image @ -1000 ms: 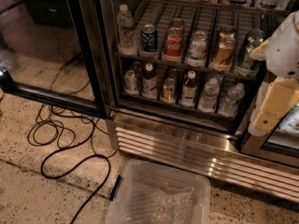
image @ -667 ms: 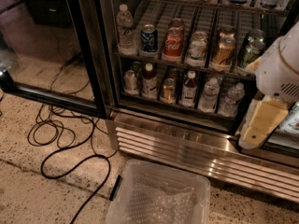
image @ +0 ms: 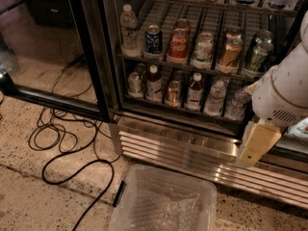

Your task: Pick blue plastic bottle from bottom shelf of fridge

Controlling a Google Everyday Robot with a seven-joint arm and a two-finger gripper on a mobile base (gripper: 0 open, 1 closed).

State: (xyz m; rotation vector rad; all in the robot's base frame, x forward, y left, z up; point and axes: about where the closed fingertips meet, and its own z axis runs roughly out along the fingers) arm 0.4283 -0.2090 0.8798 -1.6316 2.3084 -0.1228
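Observation:
The fridge [image: 192, 143] stands open, its glass door [image: 53, 47] swung out to the left. On the bottom shelf [image: 183, 110] a slim bottle with a white cap, dark contents and a pale label stands upright near the middle. A similar wider white-capped bottle [image: 154, 83] stands further left. My gripper [image: 257, 146] hangs on the white arm [image: 284, 93] at the right, in front of the shelf's right end, lower than the bottle and to its right, apart from it.
Cans [image: 173, 93] and clear water bottles [image: 215, 97] share the bottom shelf; the rack above [image: 192, 61] holds mostly cans. A clear plastic bin [image: 163, 201] sits on the floor before the steel base grille. Black cables [image: 72, 148] loop on the floor at left.
The arm and gripper have moved down and slightly left in front of the fridge's right side. Nothing on the shelves has moved.

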